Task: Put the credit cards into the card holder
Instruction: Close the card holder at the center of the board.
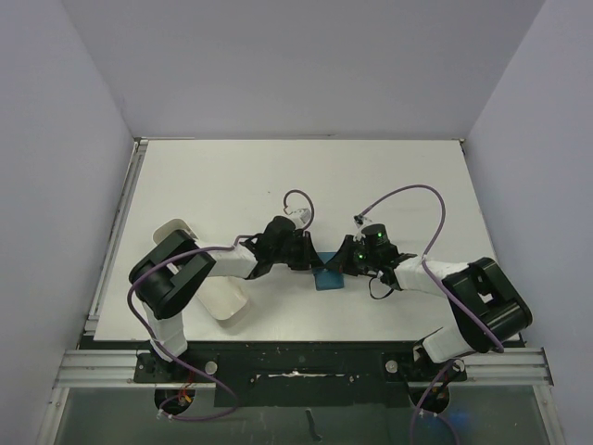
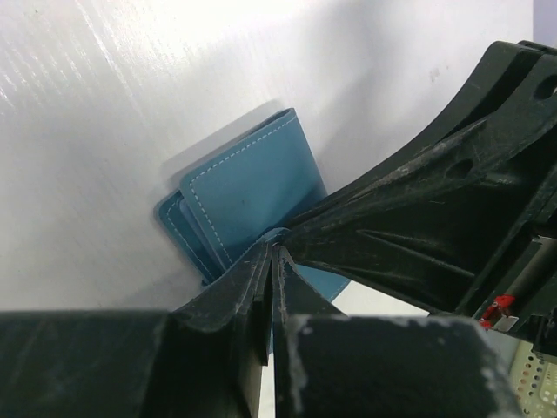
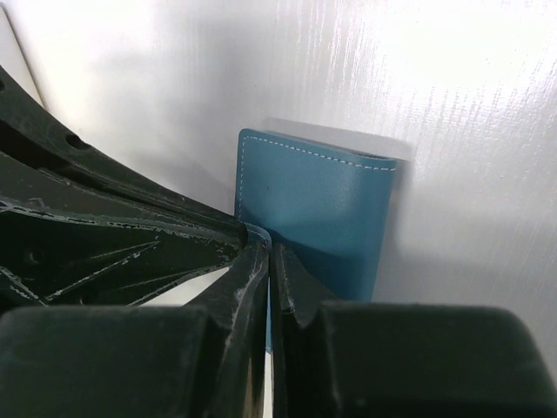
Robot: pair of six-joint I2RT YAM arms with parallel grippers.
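1. Card holder. The teal card holder [image 1: 329, 278] lay on the white surface [image 1: 278, 176], a little toward 6 o'clock from the middle, between the two arms. In the left wrist view it showed pale stitching along its edges, with stacked layers visible at its 8 o'clock corner. In the right wrist view a flat teal panel faced the camera, its stitched edge at 12 o'clock.

2. Left pincer. The left pincer [image 1: 313, 261] met the card holder from the 10 o'clock side in the top view. Its fingers [image 2: 248, 292] stood closed together, with a strip of teal leather curled over their tips: it was gripping an edge of the card holder.

3. Right pincer. The right pincer [image 1: 345, 267] met the card holder from the 2 o'clock side in the top view. Its fingers [image 3: 296, 287] were likewise pressed together, with a teal sliver showing in the slit between them: it was clamped on an edge of the card holder. The tips of the two pincers stood just beside each other at the same part of the card holder.

4. Other items. A white tray [image 1: 230, 301] lay at 9 o'clock from the card holder, near the surface's front edge, largely covered by the left arm.

5. Credit cards. Pale patches appeared below the teal leather in both wrist views. Whether these were cards or bare surface could not be determined.
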